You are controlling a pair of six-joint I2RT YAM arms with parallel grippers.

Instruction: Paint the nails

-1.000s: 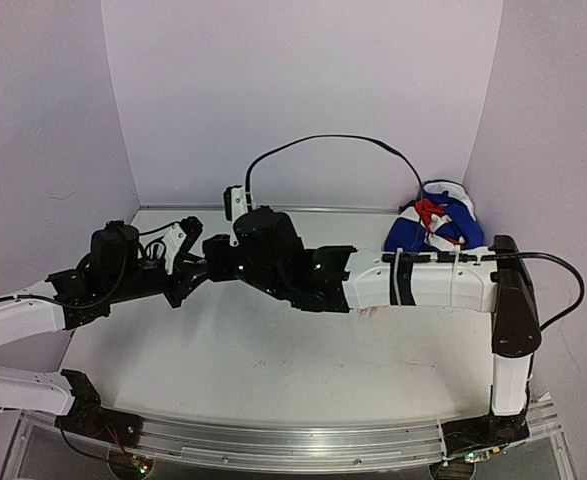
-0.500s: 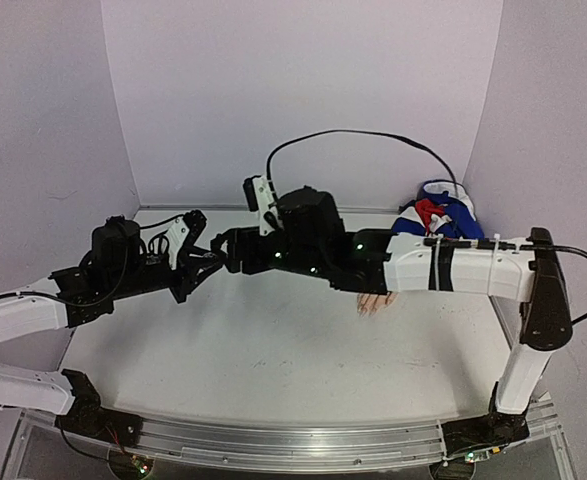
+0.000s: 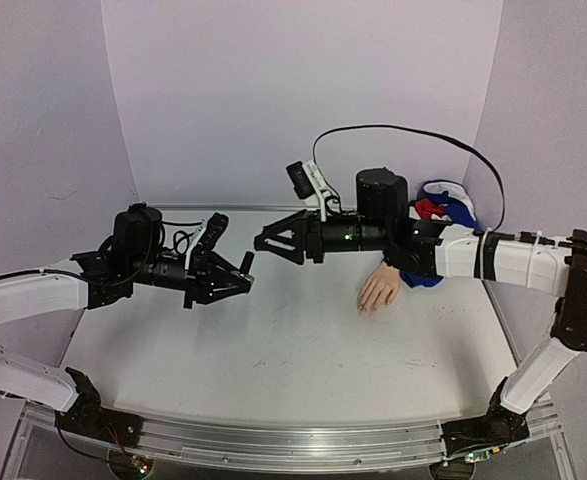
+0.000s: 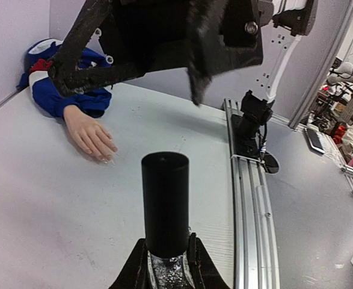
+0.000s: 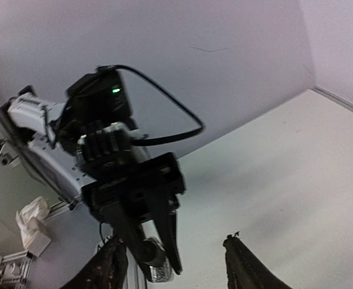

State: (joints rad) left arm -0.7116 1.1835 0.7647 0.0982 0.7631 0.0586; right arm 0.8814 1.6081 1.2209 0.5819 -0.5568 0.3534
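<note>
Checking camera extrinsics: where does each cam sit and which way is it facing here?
Top external: above and behind the bases, looking down over the table; both arms show, left gripper and right gripper nearly tip to tip.
Left wrist: on the left arm, facing rightward past its held bottle to the mannequin hand; left fingers at the bottom edge.
Right wrist: on the right arm, facing the left gripper head-on; right fingers at the bottom.
Shared: each wrist view shows the other arm's gripper; both show the bottle.
</note>
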